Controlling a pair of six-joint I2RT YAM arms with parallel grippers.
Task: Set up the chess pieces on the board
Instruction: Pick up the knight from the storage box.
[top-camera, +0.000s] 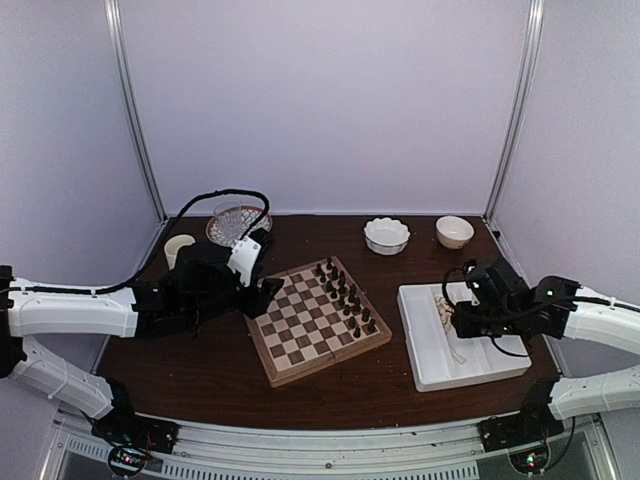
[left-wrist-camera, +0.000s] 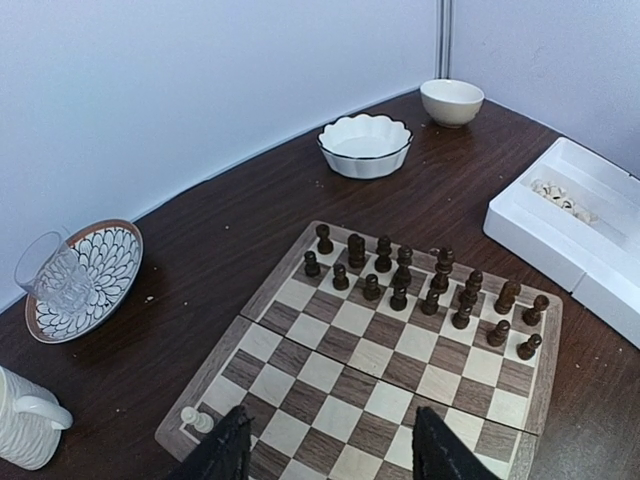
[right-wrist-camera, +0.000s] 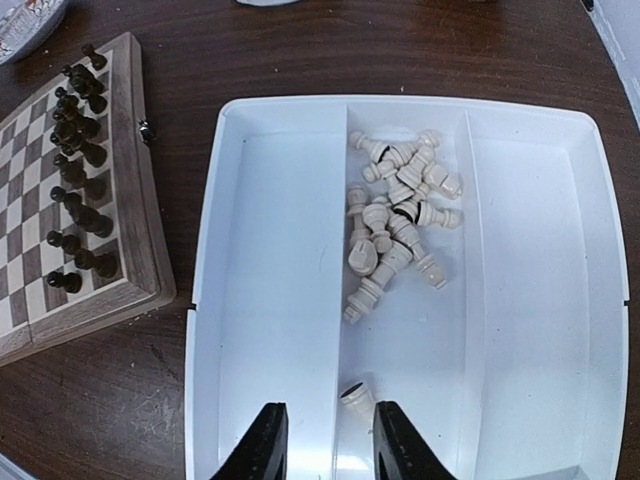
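Table (top-camera: 200, 380): dark wood, everything sits on it.

Board (top-camera: 300, 335): centre of the table, rotated so one corner points at the arm bases. Lies flat and open.

Tray (top-camera: 425, 372): white, right of the board, apart from it, with three long compartments.

Plate (top-camera: 222, 236): patterned, far left corner, glass (top-camera: 230, 213) standing on it. Cup (top-camera: 178, 248): ribbed, white, just left of the plate. Scalloped bowl (top-camera: 386, 235) and plain bowl (top-camera: 455, 231): at the far edge, behind the board and tray.

Left gripper (left-wrist-camera: 330, 440): hangs over the board's left edge, jaws apart, nothing between them, so released.

Right gripper (right-wrist-camera: 328, 430): well above the near end of the tray's middle compartment. Jaws part-way apart, nothing between them, a single white piece (right-wrist-camera: 355, 398) on the tray floor below. The piece lies well below both fingers, so not clamped.

Dark pieces (top-camera: 345, 295): two rows along the board's right side, standing.

White pieces (right-wrist-camera: 395, 215): most are a loose pile lying on their sides in the tray's middle compartment, toward its far end. The outer two compartments hold none. One more white piece (left-wrist-camera: 195, 418) is on the board's corner, just beside the left gripper's finger. Can't tell if it is upright.
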